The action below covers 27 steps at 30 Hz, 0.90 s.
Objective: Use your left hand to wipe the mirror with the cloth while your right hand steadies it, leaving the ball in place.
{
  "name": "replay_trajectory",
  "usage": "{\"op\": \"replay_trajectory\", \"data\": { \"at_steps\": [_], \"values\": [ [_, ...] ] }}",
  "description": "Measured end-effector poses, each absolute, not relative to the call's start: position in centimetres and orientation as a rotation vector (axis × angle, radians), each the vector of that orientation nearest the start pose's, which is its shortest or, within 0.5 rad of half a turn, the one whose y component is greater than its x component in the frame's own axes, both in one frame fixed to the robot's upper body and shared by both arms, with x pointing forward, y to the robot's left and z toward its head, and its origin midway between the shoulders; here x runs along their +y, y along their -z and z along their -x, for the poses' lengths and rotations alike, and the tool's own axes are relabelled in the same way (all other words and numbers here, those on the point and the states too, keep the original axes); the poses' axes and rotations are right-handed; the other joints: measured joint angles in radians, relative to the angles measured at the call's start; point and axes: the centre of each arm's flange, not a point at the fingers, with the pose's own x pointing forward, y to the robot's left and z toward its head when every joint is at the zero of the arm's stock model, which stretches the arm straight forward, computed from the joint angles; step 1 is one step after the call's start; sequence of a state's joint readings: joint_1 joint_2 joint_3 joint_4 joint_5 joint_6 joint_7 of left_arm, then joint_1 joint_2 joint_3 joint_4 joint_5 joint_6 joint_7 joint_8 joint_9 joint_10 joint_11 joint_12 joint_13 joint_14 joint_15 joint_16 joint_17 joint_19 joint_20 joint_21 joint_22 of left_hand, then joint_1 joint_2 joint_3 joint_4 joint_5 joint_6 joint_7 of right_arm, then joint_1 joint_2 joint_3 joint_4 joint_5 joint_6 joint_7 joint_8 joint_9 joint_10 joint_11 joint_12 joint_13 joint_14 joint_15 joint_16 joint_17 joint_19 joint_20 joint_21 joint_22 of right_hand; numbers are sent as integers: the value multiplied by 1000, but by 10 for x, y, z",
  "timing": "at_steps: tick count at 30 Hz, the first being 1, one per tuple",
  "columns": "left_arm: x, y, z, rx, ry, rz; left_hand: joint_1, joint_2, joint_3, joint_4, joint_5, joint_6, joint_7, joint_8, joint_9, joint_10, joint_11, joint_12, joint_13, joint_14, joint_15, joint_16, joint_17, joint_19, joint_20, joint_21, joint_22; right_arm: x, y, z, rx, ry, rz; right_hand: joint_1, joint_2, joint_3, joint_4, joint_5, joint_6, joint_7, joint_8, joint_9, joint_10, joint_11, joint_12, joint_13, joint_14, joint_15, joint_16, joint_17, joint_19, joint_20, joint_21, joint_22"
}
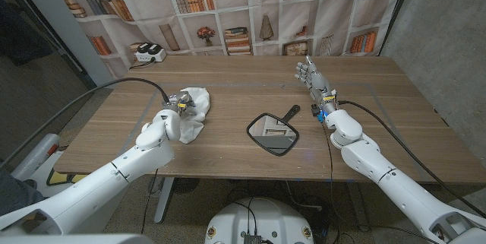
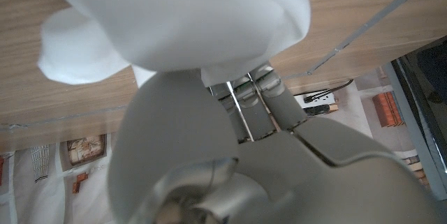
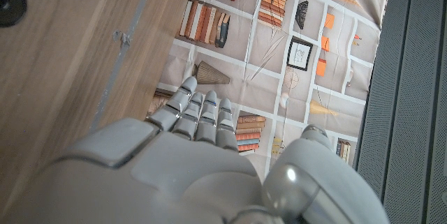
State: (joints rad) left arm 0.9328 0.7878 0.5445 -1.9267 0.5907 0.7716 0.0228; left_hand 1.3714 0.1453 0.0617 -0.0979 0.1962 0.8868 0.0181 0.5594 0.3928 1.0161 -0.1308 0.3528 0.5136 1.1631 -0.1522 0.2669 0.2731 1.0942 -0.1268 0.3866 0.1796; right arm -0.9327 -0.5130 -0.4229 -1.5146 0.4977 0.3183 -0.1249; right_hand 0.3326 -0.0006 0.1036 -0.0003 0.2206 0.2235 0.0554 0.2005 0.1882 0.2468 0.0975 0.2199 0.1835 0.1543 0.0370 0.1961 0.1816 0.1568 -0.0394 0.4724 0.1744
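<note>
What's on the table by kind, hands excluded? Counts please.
Cloth: 1, white, at the left hand
Hand mirror: 1, black frame
Black-and-white device at the far edge: 1
Ball: 0 visible
Total: 3

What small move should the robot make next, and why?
Probably carry the cloth in the left hand over toward the mirror to wipe it. That hand already holds the cloth but is still away from the mirror, so wiping waits on bringing it there.

Brown wood-grain tabletop before a printed bookshelf backdrop curtain; grey textured wall at one side.
</note>
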Motion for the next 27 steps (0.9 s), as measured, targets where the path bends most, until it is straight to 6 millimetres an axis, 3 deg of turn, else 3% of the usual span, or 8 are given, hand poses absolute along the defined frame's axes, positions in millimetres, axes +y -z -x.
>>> {"op": "replay_trajectory", "data": {
  "at_steps": [27],
  "values": [
    [263,-10,-554,-534,-266,-1292,6,-6,0,0,0,-8,-6,7,60,-6,-5,10,59,-2,-13,-6,38,-9,2,-8,0,-238,30,-610,-723,-230,7,0,0,0,0,0,0,0,0,0,0,0,0,0,7,4,0,2,3,4,-11,0]
  ]
}}
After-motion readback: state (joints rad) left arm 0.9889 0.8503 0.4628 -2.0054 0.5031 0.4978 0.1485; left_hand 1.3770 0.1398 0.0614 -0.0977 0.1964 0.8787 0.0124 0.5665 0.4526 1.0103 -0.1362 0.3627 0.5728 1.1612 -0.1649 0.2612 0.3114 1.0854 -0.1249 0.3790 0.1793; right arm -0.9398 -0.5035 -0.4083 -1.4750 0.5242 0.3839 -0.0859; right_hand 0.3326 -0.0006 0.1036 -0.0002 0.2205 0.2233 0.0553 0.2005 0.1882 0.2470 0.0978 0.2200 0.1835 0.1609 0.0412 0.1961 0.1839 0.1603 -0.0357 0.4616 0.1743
